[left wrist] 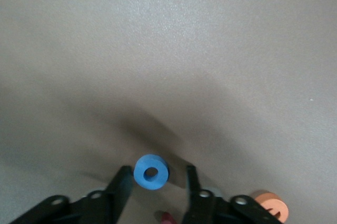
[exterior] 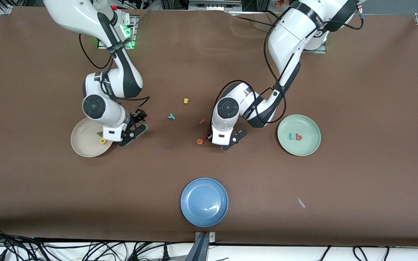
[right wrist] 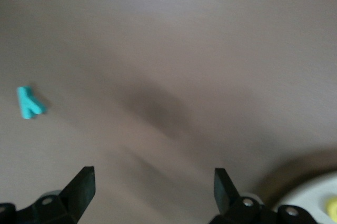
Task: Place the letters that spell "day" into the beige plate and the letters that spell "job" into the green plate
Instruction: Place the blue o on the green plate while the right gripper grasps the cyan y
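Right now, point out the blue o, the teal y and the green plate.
blue o (left wrist: 151, 172): left wrist view, on its ring.
teal y (exterior: 172, 116): front view, its middle.
green plate (exterior: 307, 148): front view, bare rim.

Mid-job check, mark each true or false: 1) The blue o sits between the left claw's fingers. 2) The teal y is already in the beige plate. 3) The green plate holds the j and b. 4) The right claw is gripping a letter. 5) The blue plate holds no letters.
1) True: the blue o sits between the left claw fingers.
2) False: the teal y lies on the table; the beige plate holds the d and a.
3) True: the green plate.
4) False: the right claw is open, empty.
5) True: the blue plate.
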